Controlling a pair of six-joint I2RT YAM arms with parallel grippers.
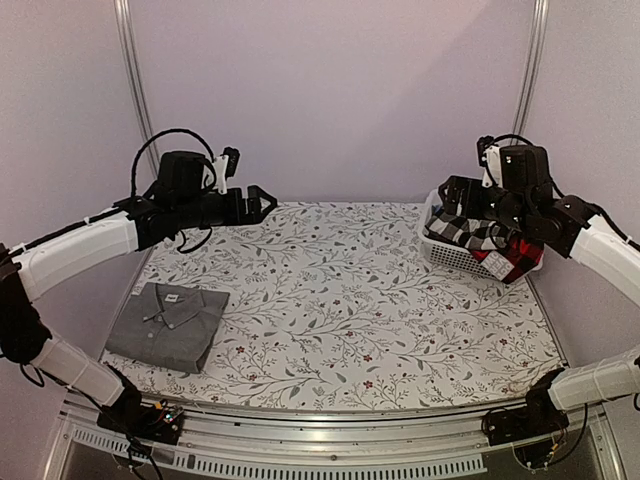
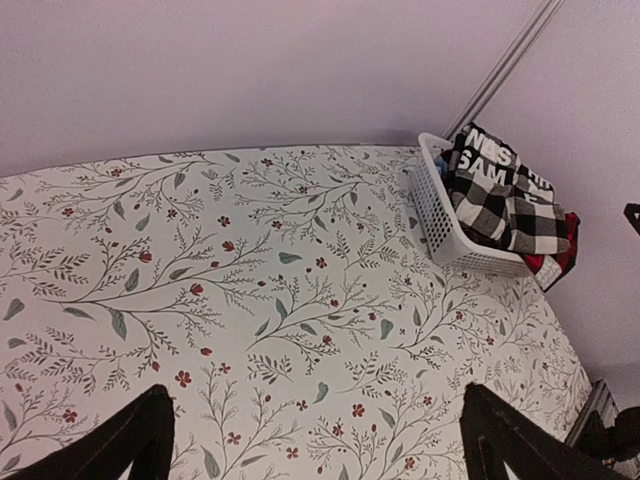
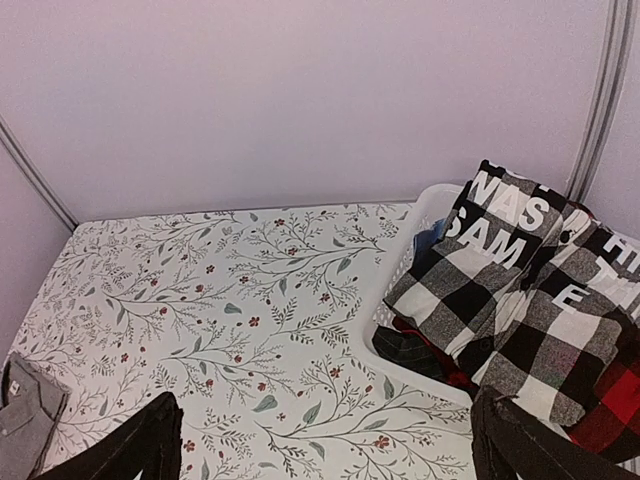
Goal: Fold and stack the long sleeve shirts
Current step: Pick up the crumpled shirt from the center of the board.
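Table point(image 1: 330, 300): white cover, grey-green sprigs, small red flowers. Walls point(image 1: 330, 90) plain, pale lilac. Metal poles point(image 1: 133, 80) in both back corners. Aluminium rail point(image 1: 330, 432) along near edge. Light soft, even.

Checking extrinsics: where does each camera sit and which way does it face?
Top external: above and behind the robot, looking down on the table; shows left arm, right arm, left gripper, right gripper, both open.
Left wrist: on the left arm, facing across the table to the basket; its fingers at the bottom.
Right wrist: on the right arm, facing down at the basket and black-and-white shirt; fingers at the bottom.
Shared: all three see that shirt; top and right wrist see the grey shirt.
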